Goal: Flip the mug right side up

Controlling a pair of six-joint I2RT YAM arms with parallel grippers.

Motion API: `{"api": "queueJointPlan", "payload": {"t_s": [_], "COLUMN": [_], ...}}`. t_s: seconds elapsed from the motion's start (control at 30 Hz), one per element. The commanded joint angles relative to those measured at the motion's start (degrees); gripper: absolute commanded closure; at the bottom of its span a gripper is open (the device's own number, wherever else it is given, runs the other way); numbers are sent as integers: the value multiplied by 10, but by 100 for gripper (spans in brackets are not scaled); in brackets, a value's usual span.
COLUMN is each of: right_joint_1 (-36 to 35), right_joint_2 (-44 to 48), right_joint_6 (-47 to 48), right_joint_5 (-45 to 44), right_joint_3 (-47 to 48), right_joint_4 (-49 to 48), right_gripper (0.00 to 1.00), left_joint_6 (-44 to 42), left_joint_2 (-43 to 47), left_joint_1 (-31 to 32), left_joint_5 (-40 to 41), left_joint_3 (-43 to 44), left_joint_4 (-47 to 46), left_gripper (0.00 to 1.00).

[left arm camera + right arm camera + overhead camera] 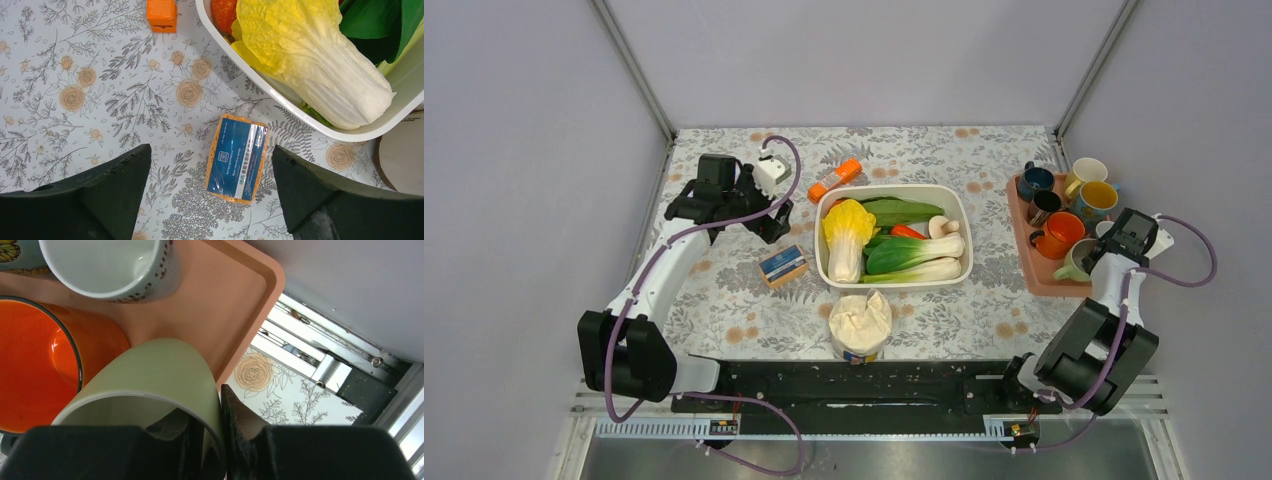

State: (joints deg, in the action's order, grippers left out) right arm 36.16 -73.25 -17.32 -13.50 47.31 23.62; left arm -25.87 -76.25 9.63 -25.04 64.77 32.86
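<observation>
Two grippers are in view. The right gripper [212, 415] is clenched on the rim of the pale green mug [160, 370], one finger inside the mouth and one against the outer wall. The mug sits at the near end of the pink tray [225, 300], just beside the orange mug [30, 360], with its mouth turned toward the wrist camera. Whether its base rests on the tray cannot be told. The left gripper [210, 165] hangs with jaws spread wide, grasping nothing, above a blue packet [235, 160] lying on the floral tablecloth [100, 100] near the white vegetable tub [280, 95].
</observation>
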Motion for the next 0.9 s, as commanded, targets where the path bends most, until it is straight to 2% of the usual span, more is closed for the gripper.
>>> {"api": "queueJointPlan", "payload": {"t_s": [0.0, 0.1, 0.17, 0.3, 0.37, 0.57, 0.77, 0.87], "right_joint_1": [3, 4, 4, 8, 8, 8, 8, 8], "right_joint_2": [-23, -34, -38, -50, -57, -57, -8, 39], "right_joint_6": [-4, -10, -11, -8, -5, 2, 12, 15], "right_joint_5": [19, 17, 18, 21, 21, 25, 39, 72], "right_joint_3": [49, 48, 48, 53, 59, 71, 89, 109], "right_joint_4": [-50, -50, -49, -47, -44, -30, -7, 10], "right_gripper": [100, 99, 92, 64, 54, 48, 39, 21], "left_joint_6": [-4, -7, -9, -7, -7, -9, -9, 0], "left_joint_2": [2, 9, 11, 10, 10, 13, 9, 7], "left_joint_1": [-8, -11, -12, -14, -15, -16, -21, -27], "left_joint_5": [-12, -16, -17, -19, -21, -23, -21, -16], "left_joint_3": [15, 10, 9, 11, 10, 2, 4, 3], "left_joint_4": [-19, -19, -19, -19, -18, -19, -21, -28], "left_gripper": [6, 6, 6, 6, 6, 6, 6, 6]}}
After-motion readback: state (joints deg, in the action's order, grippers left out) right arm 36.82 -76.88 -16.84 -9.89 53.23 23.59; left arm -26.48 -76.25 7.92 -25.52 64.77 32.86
